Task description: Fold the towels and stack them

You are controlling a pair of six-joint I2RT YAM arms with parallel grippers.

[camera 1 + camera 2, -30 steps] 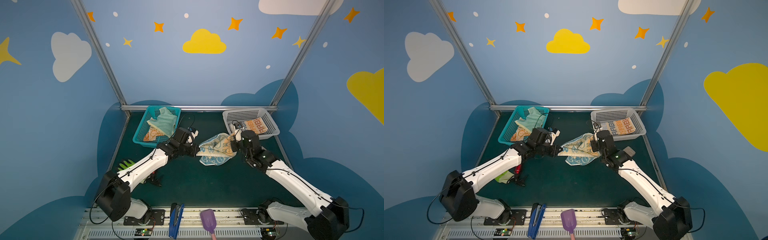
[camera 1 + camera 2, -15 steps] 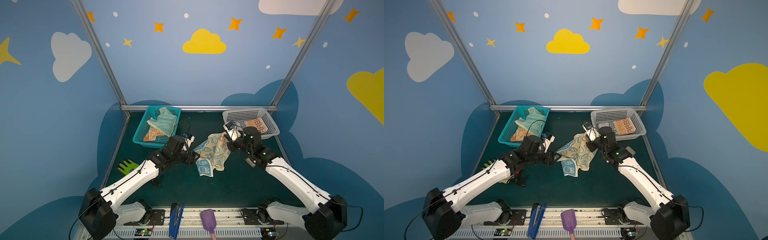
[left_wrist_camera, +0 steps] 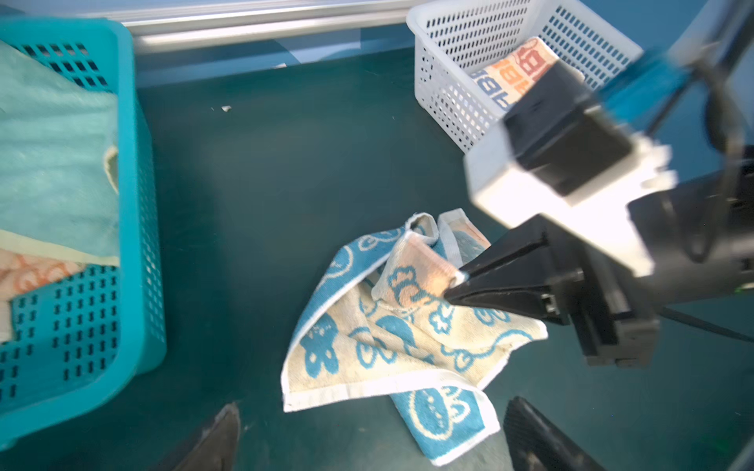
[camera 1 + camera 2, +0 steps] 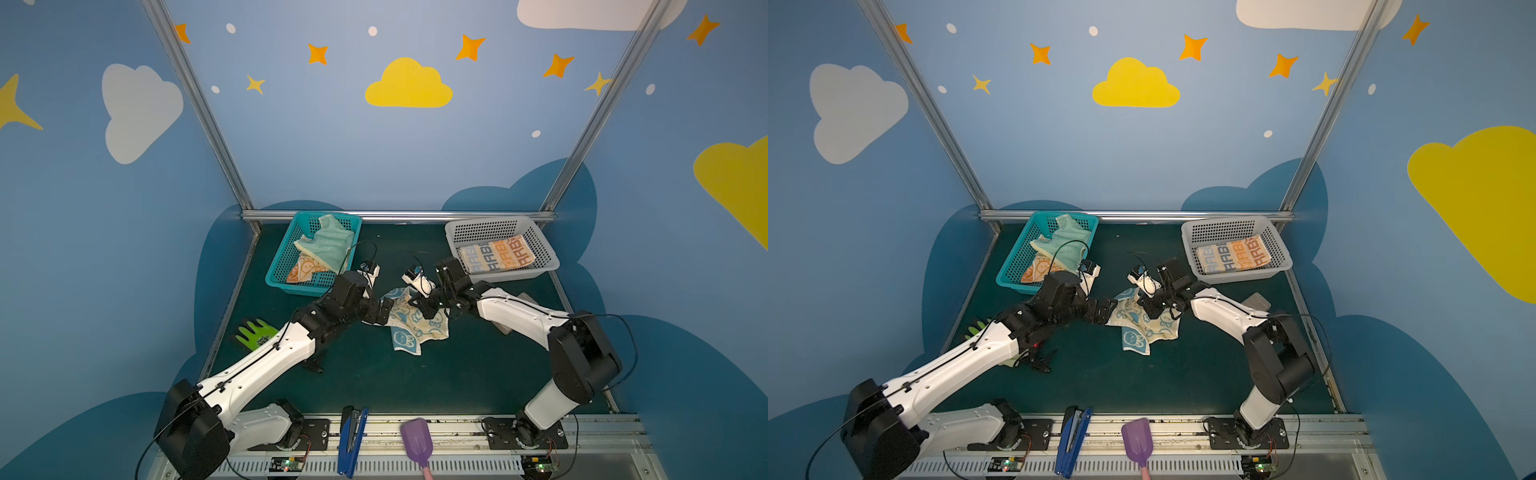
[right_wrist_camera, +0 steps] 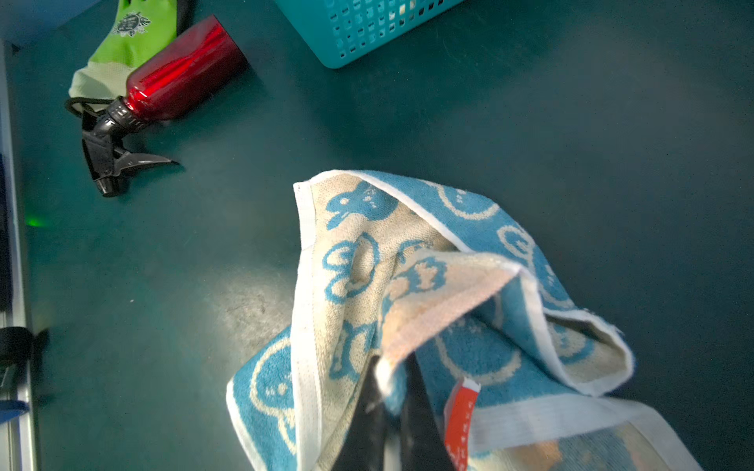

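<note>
The blue towel with white rabbits lies crumpled on the green mat at mid-table. My right gripper is shut on one raised corner of it, seen also in the left wrist view. My left gripper stands open just left of the towel, with nothing between its fingers. A mint-green towel and an orange rabbit towel lie loose in the teal basket. The lettered orange and grey towel lies folded in the white basket.
A green glove and a red spray bottle lie at the left under my left arm. A grey block sits behind my right arm. A blue stapler and a purple scoop rest on the front rail.
My left gripper has opened and let go of the blue towel. The towel, earlier stretched between both grippers, has sunk onto the mat in a heap, still pinched by the right gripper.
</note>
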